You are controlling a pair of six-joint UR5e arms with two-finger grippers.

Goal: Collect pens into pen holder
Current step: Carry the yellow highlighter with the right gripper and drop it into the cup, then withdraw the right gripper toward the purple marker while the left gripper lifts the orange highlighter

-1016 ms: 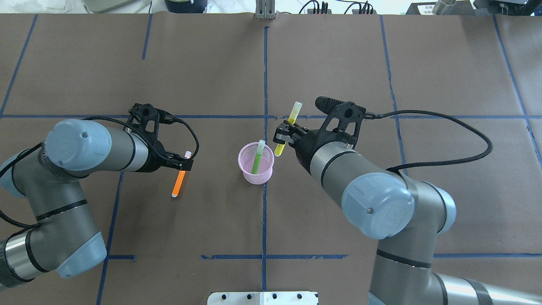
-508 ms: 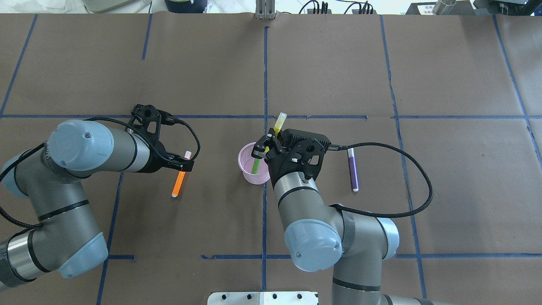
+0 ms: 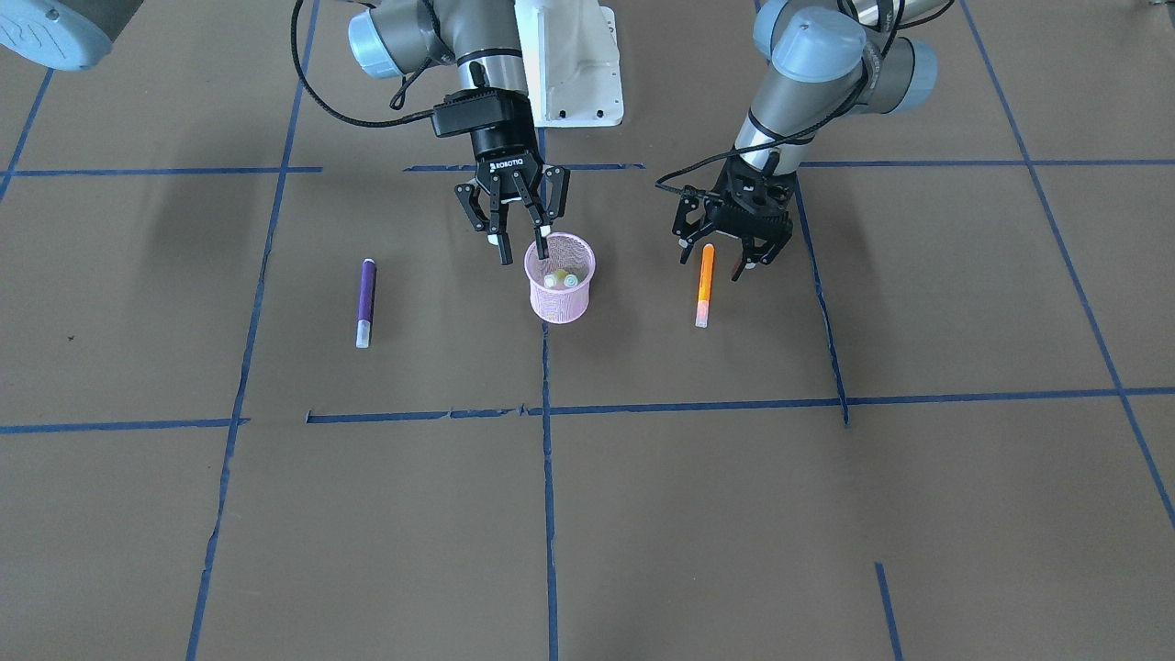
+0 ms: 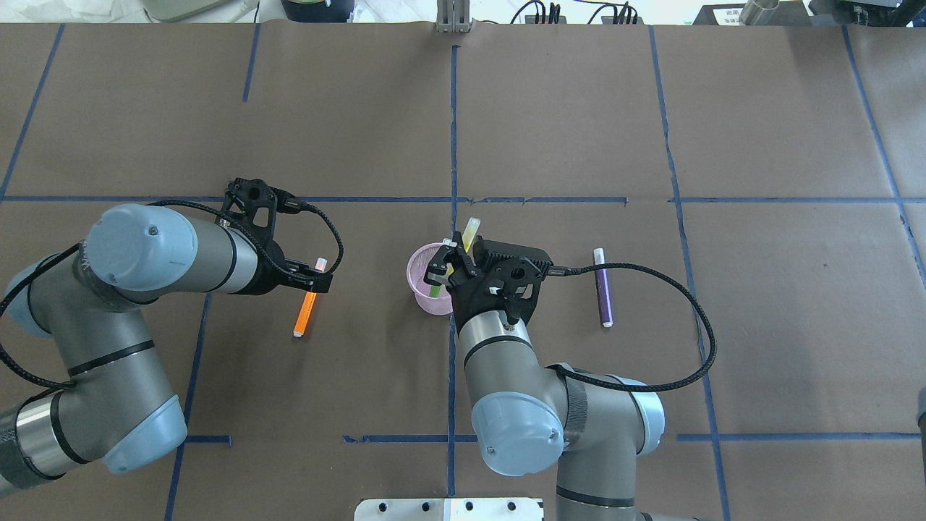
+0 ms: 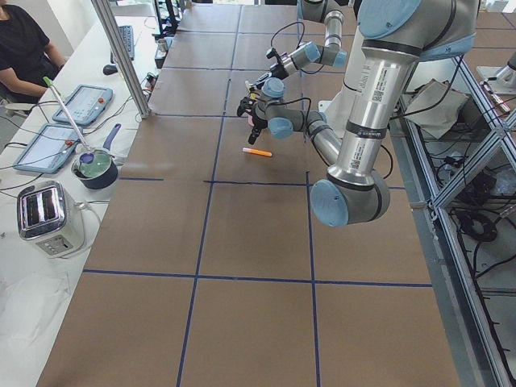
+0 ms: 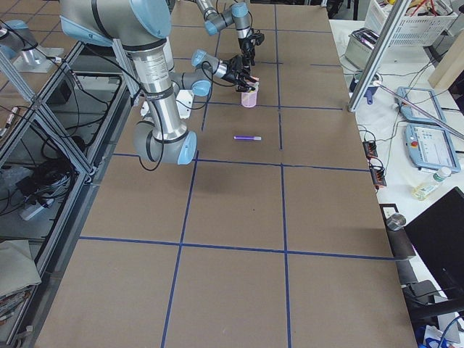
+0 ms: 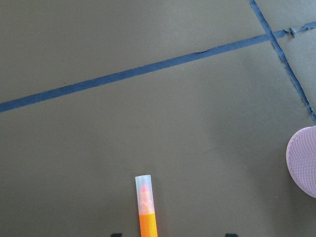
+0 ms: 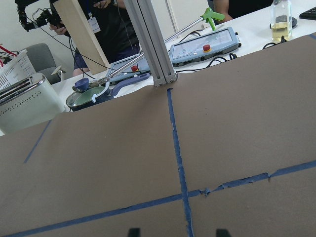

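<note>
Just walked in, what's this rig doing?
Pens are going into the pink pen holder. The right pincer stands open over it; the yellow pen and green pen are inside. The left pincer is open, straddling the orange pen on the table. The purple pen lies untouched on the robot's right.

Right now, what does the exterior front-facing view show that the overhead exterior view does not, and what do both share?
The front-facing view looks down into the pen holder, where two pen caps sit side by side, and only it shows the right hand open at its rim and the left hand open astride one end of the orange pen. Only the overhead view shows the yellow pen slanting out past the rim and the green pen inside. Both show the purple pen lying flat on the table.
</note>
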